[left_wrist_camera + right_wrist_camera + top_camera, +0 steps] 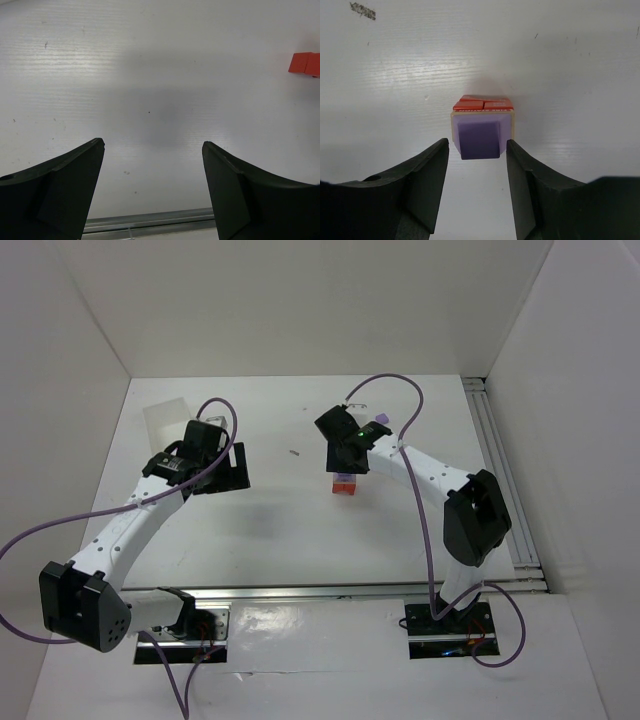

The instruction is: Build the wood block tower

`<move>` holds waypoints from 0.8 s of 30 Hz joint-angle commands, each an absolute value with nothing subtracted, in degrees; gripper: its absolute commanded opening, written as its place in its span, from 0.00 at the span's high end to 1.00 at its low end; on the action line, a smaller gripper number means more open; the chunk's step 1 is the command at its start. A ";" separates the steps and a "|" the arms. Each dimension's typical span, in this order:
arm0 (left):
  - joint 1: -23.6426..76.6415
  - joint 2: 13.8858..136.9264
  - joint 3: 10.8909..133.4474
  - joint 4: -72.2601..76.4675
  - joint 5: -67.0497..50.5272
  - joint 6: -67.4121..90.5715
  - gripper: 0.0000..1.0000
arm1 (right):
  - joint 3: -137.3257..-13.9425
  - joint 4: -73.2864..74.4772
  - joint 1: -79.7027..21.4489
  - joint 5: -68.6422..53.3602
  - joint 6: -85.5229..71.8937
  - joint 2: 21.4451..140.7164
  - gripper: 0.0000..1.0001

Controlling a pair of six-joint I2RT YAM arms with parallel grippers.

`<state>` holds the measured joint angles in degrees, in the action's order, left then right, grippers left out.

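Note:
The wood block tower [345,485] stands mid-table: red-orange blocks at the bottom, a pale tan edge, and a lilac block on top. In the right wrist view the tower [481,131] sits just beyond my right gripper [477,145]. That gripper is open, with a finger on each side of the lilac top and not touching it. From above, the right gripper [350,455] hovers over the tower. My left gripper [215,468] is open and empty, well to the left. Its own view [152,145] shows bare table and the tower's red-orange base [305,63] at the far right.
A translucent white plastic box [165,420] lies at the back left behind the left gripper. A tiny dark speck [294,452] lies between the arms and also shows in the right wrist view [362,10]. Metal rails run along the right edge [495,460] and the near edge [330,590].

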<state>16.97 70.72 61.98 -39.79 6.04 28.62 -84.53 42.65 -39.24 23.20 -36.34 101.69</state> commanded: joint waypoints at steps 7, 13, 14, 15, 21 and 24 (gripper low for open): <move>17.14 69.17 61.70 -38.94 5.45 28.39 0.08 | -86.75 43.86 -39.81 24.52 -36.47 101.78 0.45; 17.14 69.17 61.70 -38.94 5.45 28.39 0.08 | -87.28 43.86 -39.81 25.05 -36.47 102.30 0.51; 17.14 69.17 61.70 -38.94 5.45 28.39 0.08 | -87.28 43.86 -39.81 25.05 -36.47 102.30 0.51; 17.14 69.17 61.70 -38.94 5.45 28.39 0.08 | -86.67 43.86 -39.81 25.05 -36.47 102.30 0.52; 17.14 69.70 62.23 -38.94 5.45 28.39 0.08 | -86.66 43.86 -39.81 25.05 -36.47 102.83 0.54; 17.14 69.70 62.23 -38.94 5.45 28.39 0.08 | -87.19 43.86 -39.81 25.05 -36.47 102.83 0.55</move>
